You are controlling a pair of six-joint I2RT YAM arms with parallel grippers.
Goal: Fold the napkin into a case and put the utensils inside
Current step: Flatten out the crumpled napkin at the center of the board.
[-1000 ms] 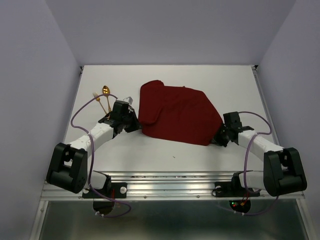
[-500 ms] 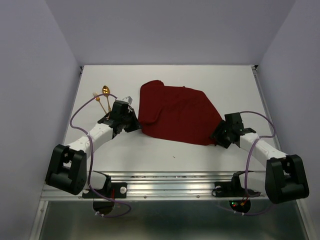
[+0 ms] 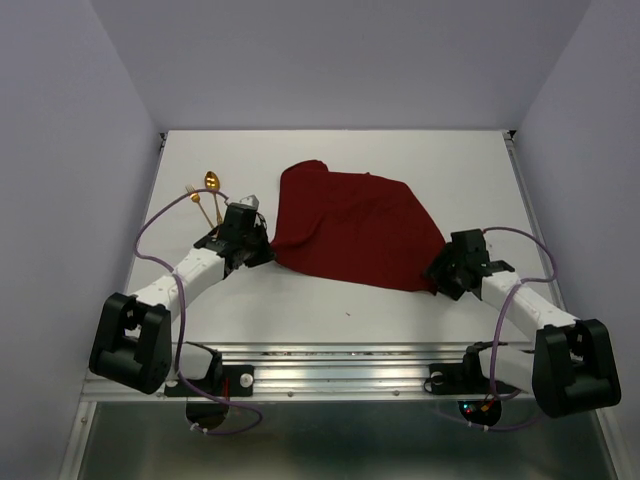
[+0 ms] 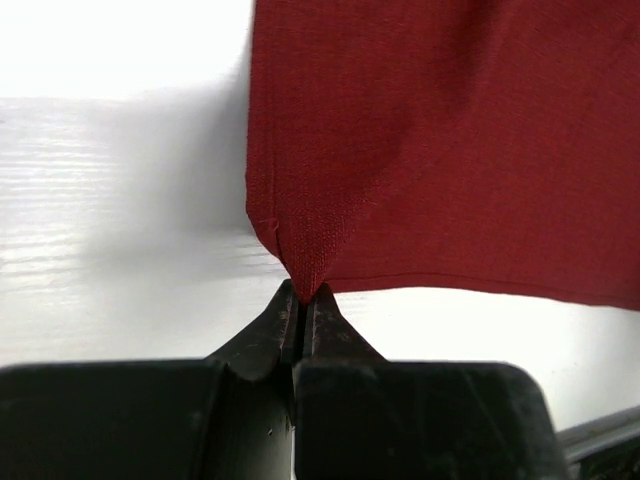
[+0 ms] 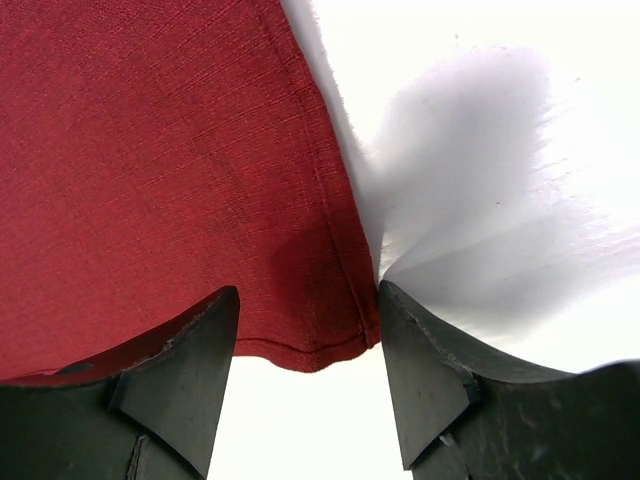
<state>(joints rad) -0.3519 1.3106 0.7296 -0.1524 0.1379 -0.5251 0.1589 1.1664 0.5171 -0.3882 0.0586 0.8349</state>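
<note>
Napkin [image 3: 350, 225] leftward, between closed left fingers [image 4: 262, 338]

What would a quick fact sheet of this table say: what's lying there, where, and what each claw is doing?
cloth: dark red napkin, spread on the white table, not folded into a case
utensils: gold spoon and gold fork, side by side on the table, left of the napkin and apart from it
left side: left gripper shut on the napkin's near-left corner
right side: right gripper open, one finger on each side of the napkin's near-right corner
stage: utensils not yet inside any cloth
</note>
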